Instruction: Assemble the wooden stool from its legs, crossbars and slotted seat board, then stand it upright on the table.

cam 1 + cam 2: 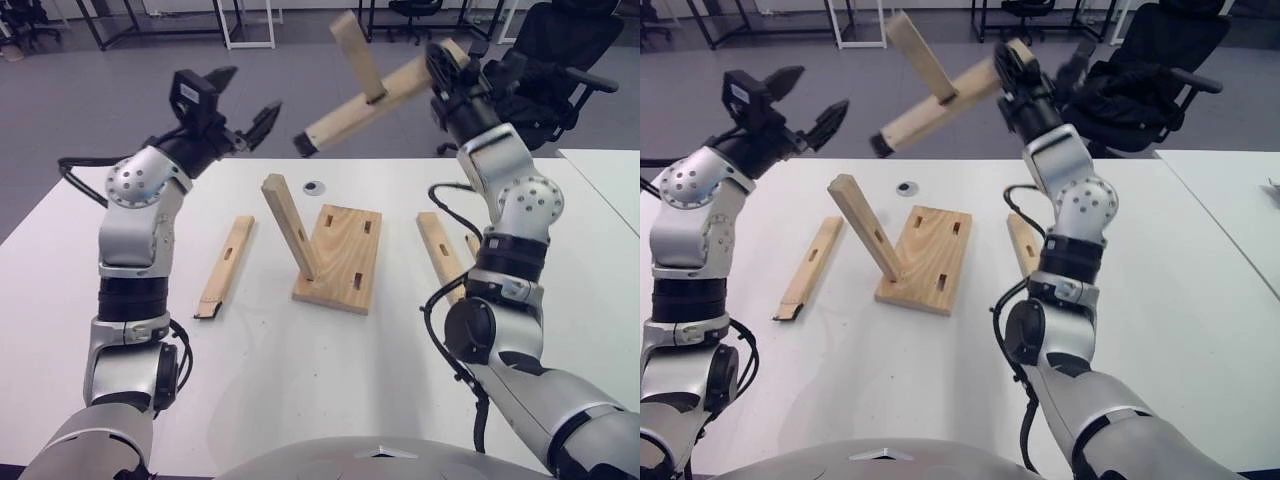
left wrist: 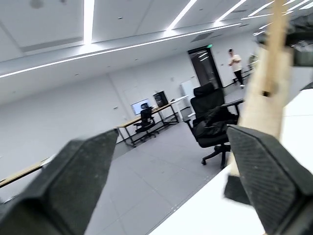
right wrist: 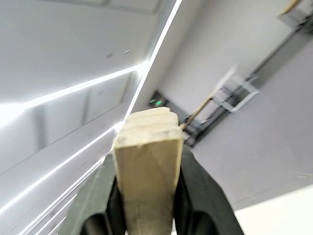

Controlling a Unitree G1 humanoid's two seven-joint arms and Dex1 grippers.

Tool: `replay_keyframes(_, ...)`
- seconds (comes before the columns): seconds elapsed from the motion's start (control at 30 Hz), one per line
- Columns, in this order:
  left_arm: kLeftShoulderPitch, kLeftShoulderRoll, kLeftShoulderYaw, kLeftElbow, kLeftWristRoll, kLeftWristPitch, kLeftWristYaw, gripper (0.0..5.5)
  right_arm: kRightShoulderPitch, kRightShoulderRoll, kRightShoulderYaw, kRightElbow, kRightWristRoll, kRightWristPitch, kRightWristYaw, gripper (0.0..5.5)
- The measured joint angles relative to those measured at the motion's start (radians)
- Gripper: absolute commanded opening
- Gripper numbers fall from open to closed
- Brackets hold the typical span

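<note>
Pale wood is clamped between the fingers of my right gripper (image 1: 440,65): a leg (image 1: 335,122) with one crossbar (image 1: 355,50) pushed through its slot, held high in the air at twelve o'clock from the seat board (image 1: 345,255). My left gripper (image 1: 257,88) is raised at ten o'clock from the board, its fingers spread wide and holding nothing, pointed toward the free end of the held leg.

I judge the job early. One leg (image 1: 290,225) stands tilted in a slot of the board, which lies flat on the table (image 1: 300,390). The held pair is joined but not seated. Left to do: fit the remaining legs and crossbars, then turn the stool upright.

My count:
- one seat board
- four legs: one in the board, one in my grip, one loose leg (image 1: 226,262) flat at nine o'clock, another (image 1: 440,255) flat at three o'clock
- one crossbar that I can be sure of; a scrap of wood past my right arm is too hidden to name
</note>
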Motion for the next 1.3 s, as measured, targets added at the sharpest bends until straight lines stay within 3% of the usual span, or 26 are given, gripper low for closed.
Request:
replay_keyframes(0.1, 0.108, 0.039, 0.011, 0.011, 0.021, 0.023, 0.004, 4.73, 0.148, -0.045, -0.013, -0.067, -0.085, -0.038, -0.040, 1.01)
replay_keyframes(0.27, 0.381, 0.057, -0.197, 0.017, 0.176, 0.019, -0.052, 4.73, 0.333, -0.053, 0.016, -0.114, -0.191, -0.074, -0.057, 1.01)
replay_keyframes(0.6, 0.431, 0.072, -0.404, 0.067, 0.369, -0.053, -0.103, 4.73, 0.381, 0.002, 0.109, -0.092, -0.320, -0.225, -0.035, 1.01)
replay_keyframes(0.83, 0.428, 0.024, -0.452, 0.039, 0.372, -0.050, -0.120, 4.73, 0.314, -0.001, 0.124, 0.028, -0.349, -0.312, 0.016, 1.01)
replay_keyframes(0.97, 0.428, -0.006, -0.447, 0.016, 0.363, -0.039, -0.118, 4.73, 0.329, -0.112, 0.080, -0.296, -0.212, -0.105, -0.069, 1.01)
replay_keyframes(1.1, 0.453, -0.020, -0.427, -0.014, 0.357, -0.037, -0.098, 4.73, 0.459, -0.140, 0.047, -0.628, 0.121, 0.144, -0.347, 1.01)
replay_keyframes(1.23, 0.480, -0.035, -0.415, -0.045, 0.352, -0.023, -0.090, 4.73, 0.553, -0.148, 0.098, -0.728, 0.321, 0.234, -0.563, 1.01)
replay_keyframes(1.3, 0.487, -0.036, -0.410, -0.051, 0.347, -0.019, -0.089, 4.73, 0.580, -0.160, 0.130, -0.727, 0.314, 0.240, -0.587, 1.01)
